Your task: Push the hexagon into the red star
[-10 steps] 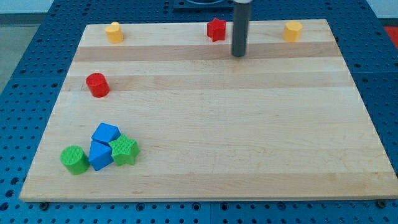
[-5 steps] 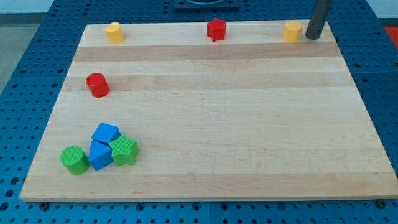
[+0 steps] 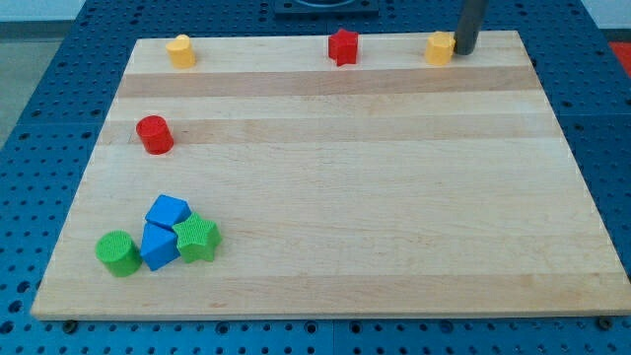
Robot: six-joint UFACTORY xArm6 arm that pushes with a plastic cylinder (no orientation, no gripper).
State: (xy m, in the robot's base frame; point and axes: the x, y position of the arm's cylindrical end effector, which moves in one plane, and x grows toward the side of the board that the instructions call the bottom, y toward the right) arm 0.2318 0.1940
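Our arm has no gripper, so there is nothing to open or close; it ends only in a dark rod. My tip (image 3: 464, 51) stands at the view's top right, pressed against the right side of the yellow hexagon (image 3: 440, 46). The rod and the hexagon touch each other, as far as we can see.

The yellow hexagon lies near the top edge of the wooden board (image 3: 394, 217). The red star (image 3: 342, 46) is on the same top edge, to the view's left of the hexagon and well apart from it. Between them we see bare wood.

Further to the view's left, also at the top edge, sits another yellow block (image 3: 179, 50); we cannot tell its shape exactly. Below it, on the left part of the board, stands a red cylinder (image 3: 154, 134), alone.

Near the bottom left corner four blocks are packed together. A green cylinder (image 3: 118, 253) is the most left one. Just beside it is a blue block (image 3: 159, 247), and a second blue block (image 3: 168, 211) touches it from above. A green star (image 3: 197, 238) touches both blue blocks on their right side.

The board rests on a blue table with holes (image 3: 39, 118).
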